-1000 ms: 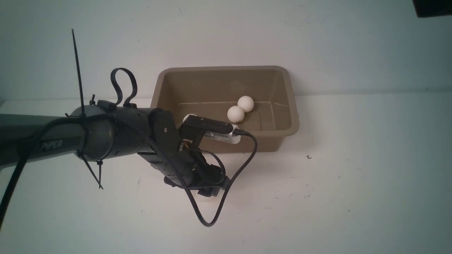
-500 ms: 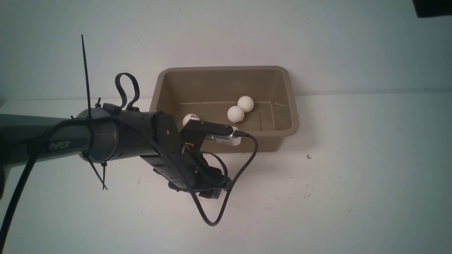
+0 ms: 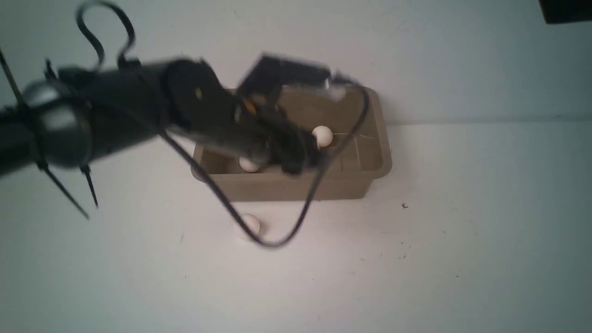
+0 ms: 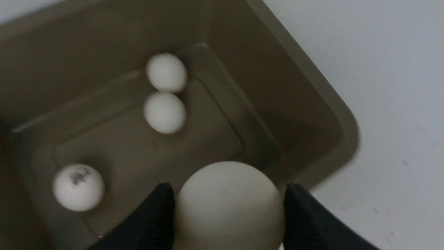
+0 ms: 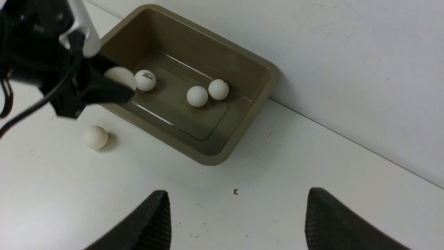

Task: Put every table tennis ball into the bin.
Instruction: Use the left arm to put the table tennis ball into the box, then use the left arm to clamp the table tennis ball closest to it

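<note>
Now, step in hand: delivery of the fourth ball; left gripper [image 4: 229, 189] is closed part-way on the held ball [image 4: 229, 208], one black finger pressed to each side of it, jaws about a ball's width apart; the ball hangs above the bin [image 4: 284, 86], over its floor near one rim.

Inside the bin lie three others: the marked ball [image 4: 78, 187] alone towards one end; the pair of balls [image 4: 166, 72], touching each other, towards the other end.

The loose ball [image 5: 95, 137] sits on the table [image 5: 312, 156], just outside the bin's long wall nearest the robot; so four are in or above the bin and one is left, by my count.

Right gripper [image 5: 237, 211] hovers well back from the bin, jaws spread wide, nothing between them.

Next move, as I judge it: open the left jaws while the ball is inside the rim line; a light ball bounces, so a low release is safer; then fetch the loose ball.

Hard to make out: the front view is smeared with motion; the left arm [image 3: 138, 106] and its cable [image 3: 319, 185] cover much of the bin there, hiding the held ball and one of the pair; the print on the marked ball is unreadable; the held ball's underside is cut off in the left wrist view; its height above the floor I cannot tell.
</note>
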